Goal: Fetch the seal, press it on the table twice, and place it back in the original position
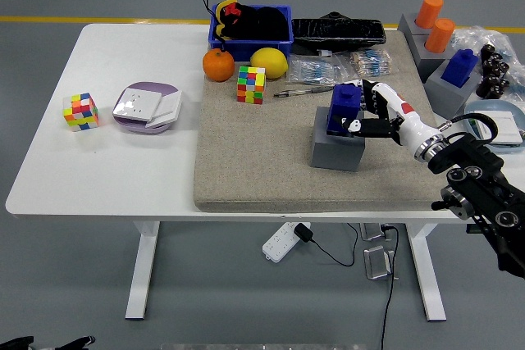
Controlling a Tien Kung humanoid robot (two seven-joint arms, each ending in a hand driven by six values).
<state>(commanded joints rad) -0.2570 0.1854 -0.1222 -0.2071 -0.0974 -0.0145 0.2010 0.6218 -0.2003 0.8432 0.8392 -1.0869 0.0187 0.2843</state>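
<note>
Right hand (pixel 373 114), fingers (pixel 356 127) closed around blue seal (pixel 342 110). Seal seated in grey holder (pixel 337 147) on beige mat (pixel 262 153), upon white counter (pixel 123 170).

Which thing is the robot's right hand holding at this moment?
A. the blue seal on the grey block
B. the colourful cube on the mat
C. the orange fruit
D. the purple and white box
A: the right hand has its fingers closed around the blue seal, which sits on the grey block.
</note>
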